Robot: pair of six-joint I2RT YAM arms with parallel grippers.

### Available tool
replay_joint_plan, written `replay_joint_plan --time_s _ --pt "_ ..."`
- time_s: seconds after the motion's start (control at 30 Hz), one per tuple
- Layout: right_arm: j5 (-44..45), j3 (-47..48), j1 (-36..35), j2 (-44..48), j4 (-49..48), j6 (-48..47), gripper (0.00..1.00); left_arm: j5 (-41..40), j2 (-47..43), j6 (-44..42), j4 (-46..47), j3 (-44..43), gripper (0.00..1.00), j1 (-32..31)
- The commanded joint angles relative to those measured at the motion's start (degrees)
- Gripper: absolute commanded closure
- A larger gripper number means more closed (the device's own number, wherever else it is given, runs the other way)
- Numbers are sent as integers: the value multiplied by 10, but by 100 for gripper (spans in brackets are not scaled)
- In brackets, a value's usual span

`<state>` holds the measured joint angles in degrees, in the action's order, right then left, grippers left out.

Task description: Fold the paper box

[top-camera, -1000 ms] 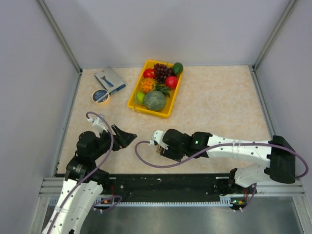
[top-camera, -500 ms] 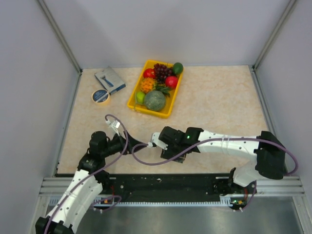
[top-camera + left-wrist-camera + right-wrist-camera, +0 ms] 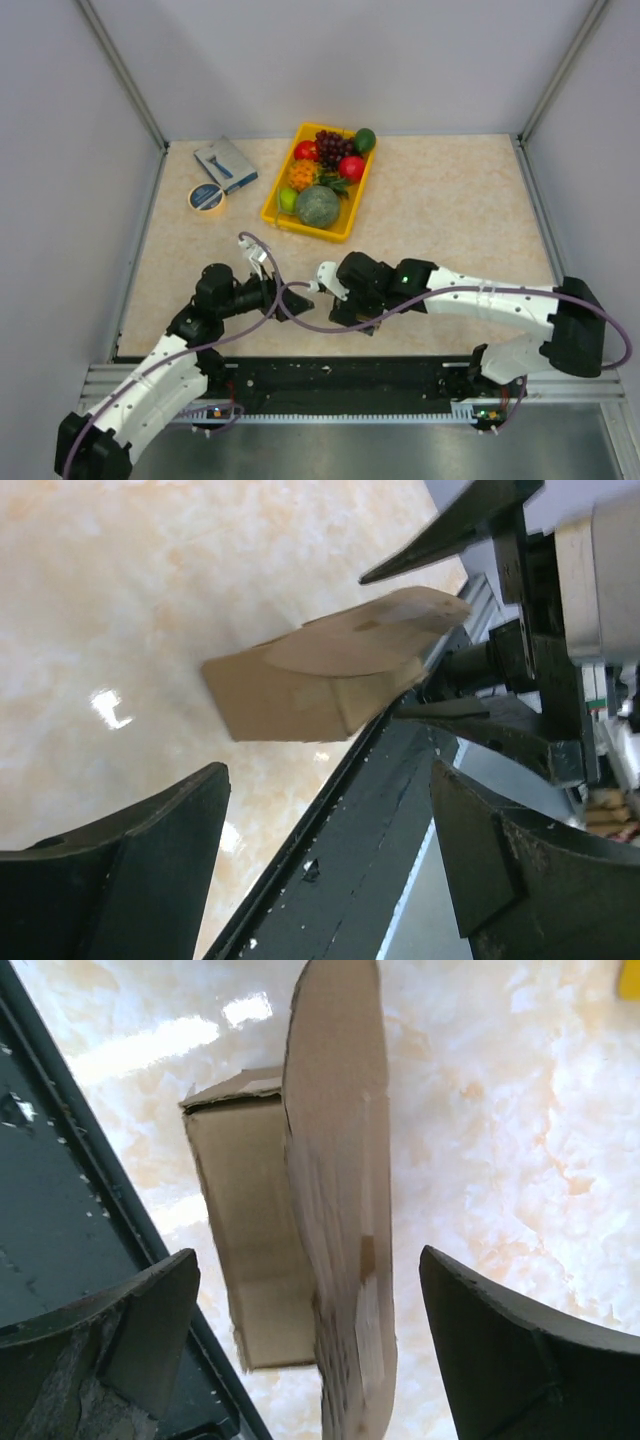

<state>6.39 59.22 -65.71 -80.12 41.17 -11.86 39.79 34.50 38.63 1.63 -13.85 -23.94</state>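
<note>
The paper box (image 3: 250,1250) is a small, partly folded brown cardboard box lying on the marble table by the near black rail. One rounded flap (image 3: 340,1160) stands up on edge. My right gripper (image 3: 310,1345) is open and straddles that flap, with neither finger touching it. In the left wrist view the box (image 3: 310,680) lies ahead, with the right gripper's fingers (image 3: 450,525) around its far end. My left gripper (image 3: 320,855) is open and empty, short of the box. In the top view the left gripper (image 3: 290,298) and the right gripper (image 3: 338,300) are close together, and the box is hidden under the right one.
A yellow tray (image 3: 340,232) of fruit stands at the back centre. A blue-grey packet (image 3: 225,163) and a tape roll (image 3: 207,198) lie at the back left. The black rail (image 3: 330,375) runs along the near edge. Purple cables (image 3: 300,322) loop between the grippers.
My left arm has reached out to the right, bringing its gripper close to the right gripper. The right gripper has stayed over the box, shifting only slightly.
</note>
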Motion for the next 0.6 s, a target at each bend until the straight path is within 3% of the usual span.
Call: replay_joint_plan --time_s 0.0,0.13,0.2,0.33,0.37,0.47,0.57 --pt "1 17 8 81 -28 56 9 -178 7 -127 -81 -86 15 -108" --pt "23 24 14 156 -8 141 5 -228 35 -176 -102 -121 29 -156" --pt "10 14 18 214 0 215 6 -241 60 -218 -127 -142 28 -164" --pt "-4 -32 39 315 18 341 9 -220 163 -252 -147 -194 15 -176" --pt "-7 -51 52 334 24 375 10 -247 178 -266 -159 -206 9 -202" --pt "2 -90 57 387 44 418 19 -339 211 -319 -176 -238 12 -271" --pt "5 -117 57 392 46 431 30 -392 239 -341 -194 -256 19 -281"
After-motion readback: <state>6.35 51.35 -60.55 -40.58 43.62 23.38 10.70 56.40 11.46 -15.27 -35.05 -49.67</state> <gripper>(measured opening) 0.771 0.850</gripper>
